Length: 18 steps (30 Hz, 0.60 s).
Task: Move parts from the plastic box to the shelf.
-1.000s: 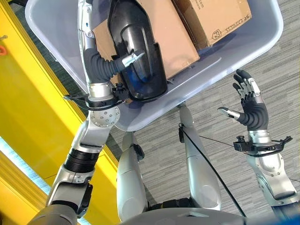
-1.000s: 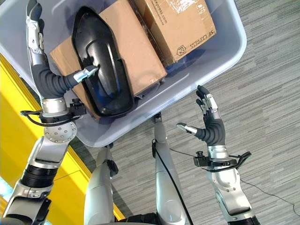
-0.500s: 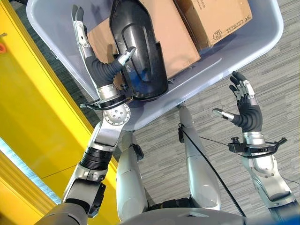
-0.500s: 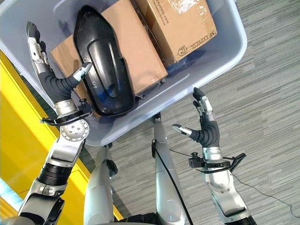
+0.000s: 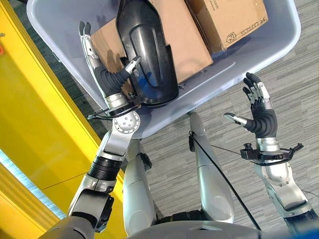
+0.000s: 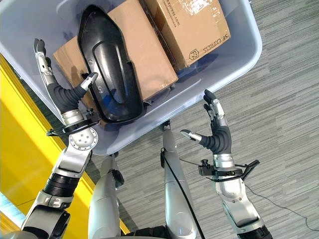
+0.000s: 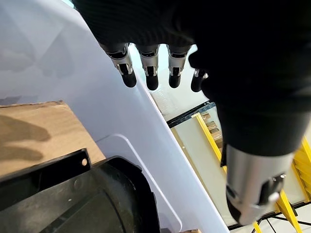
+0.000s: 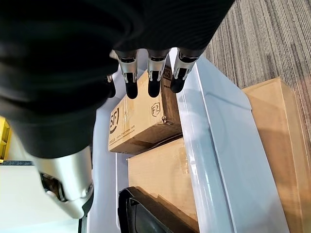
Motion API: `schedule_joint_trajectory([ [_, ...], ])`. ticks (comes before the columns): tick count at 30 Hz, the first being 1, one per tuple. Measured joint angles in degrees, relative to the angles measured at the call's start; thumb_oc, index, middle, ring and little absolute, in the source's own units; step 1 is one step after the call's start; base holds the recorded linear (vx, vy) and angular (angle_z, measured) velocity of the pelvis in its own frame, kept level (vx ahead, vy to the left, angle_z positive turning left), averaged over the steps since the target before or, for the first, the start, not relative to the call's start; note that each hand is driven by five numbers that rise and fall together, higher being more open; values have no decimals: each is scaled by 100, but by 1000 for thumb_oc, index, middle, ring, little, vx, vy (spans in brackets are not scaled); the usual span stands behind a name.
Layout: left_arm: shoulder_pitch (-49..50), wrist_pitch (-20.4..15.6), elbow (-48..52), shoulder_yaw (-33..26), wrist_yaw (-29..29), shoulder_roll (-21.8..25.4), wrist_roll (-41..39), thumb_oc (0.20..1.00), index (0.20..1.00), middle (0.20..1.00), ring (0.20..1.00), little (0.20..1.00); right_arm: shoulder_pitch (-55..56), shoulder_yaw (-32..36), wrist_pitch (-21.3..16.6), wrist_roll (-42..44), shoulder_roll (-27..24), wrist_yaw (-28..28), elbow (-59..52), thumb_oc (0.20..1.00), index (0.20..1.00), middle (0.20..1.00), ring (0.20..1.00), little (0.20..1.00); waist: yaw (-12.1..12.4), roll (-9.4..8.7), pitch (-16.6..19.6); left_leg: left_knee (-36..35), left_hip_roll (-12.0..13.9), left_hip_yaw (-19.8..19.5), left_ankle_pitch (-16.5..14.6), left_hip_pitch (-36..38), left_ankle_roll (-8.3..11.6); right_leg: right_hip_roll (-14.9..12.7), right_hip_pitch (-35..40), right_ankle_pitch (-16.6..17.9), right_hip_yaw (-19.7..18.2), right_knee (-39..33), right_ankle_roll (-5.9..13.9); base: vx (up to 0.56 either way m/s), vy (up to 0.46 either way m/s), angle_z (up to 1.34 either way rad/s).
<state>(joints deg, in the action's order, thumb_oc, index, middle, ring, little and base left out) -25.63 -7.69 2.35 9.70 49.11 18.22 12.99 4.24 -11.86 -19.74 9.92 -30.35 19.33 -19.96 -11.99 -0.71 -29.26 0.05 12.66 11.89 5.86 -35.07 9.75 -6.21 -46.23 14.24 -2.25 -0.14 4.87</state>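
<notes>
The pale plastic box (image 5: 234, 69) holds a long black moulded part (image 5: 147, 55) lying on a cardboard carton (image 5: 192, 40). My left hand (image 5: 105, 77) is above the box at the part's left side. It is open with straight fingers (image 7: 148, 68) along the box wall (image 7: 73, 73), and its thumb (image 5: 132, 63) hovers above the part's rim. My right hand (image 5: 260, 119) hovers open over the floor just outside the box's near wall, fingers (image 8: 153, 73) spread toward the rim (image 8: 214, 145), holding nothing.
A second cardboard carton (image 5: 229, 17) sits at the box's right end. A yellow frame (image 5: 30, 124) runs along the left, close to the box. Grey striped carpet (image 5: 289, 84) lies to the right.
My left hand has moved lower over the box, staying beside the black part. My right hand has shifted slightly toward the box.
</notes>
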Motion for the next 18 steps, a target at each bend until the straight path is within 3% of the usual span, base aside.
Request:
schedule_joint_trajectory([
  [18, 180, 0, -846, 374, -139, -267, -304, 1000, 1000, 1000, 1000, 1000, -184, -163, 16, -5, -12, 118, 4, 1000, 1000, 1000, 1000, 1000, 10, -21, -5, 8, 1, -23, 16, 13, -12, 5, 29, -12, 14, 0, -8, -19, -6, 0],
])
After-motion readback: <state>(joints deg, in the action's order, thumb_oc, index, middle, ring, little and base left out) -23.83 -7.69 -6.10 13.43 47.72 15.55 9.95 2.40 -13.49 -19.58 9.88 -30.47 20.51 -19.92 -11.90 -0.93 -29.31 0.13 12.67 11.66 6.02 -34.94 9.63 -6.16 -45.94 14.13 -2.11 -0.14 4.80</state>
